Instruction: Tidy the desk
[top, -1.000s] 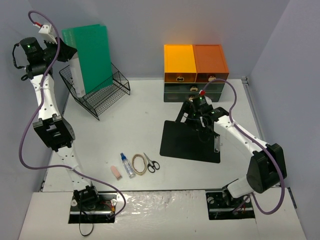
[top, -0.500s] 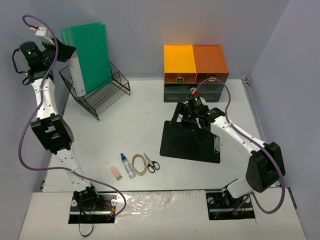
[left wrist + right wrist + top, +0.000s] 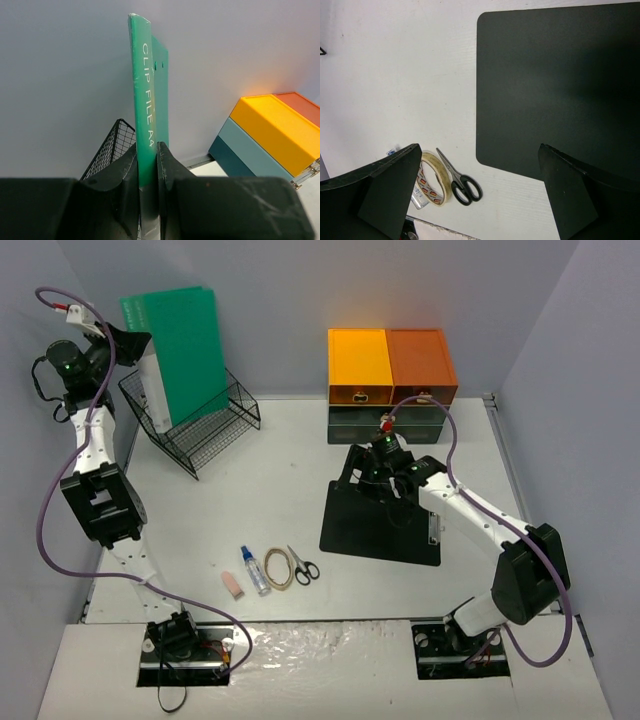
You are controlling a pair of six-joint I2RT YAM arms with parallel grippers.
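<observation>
The left hand (image 3: 148, 150) pinches the spine of an upright green file (image 3: 145, 90) lettered CLIP FILE A4. A black wire basket (image 3: 111, 150) sits behind it, and orange-topped drawers (image 3: 270, 130) stand to the right.

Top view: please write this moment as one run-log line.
left gripper: shut on file in basket | right gripper: open over clipboard | desk: scissors, tape, bottle, eraser loose
</observation>
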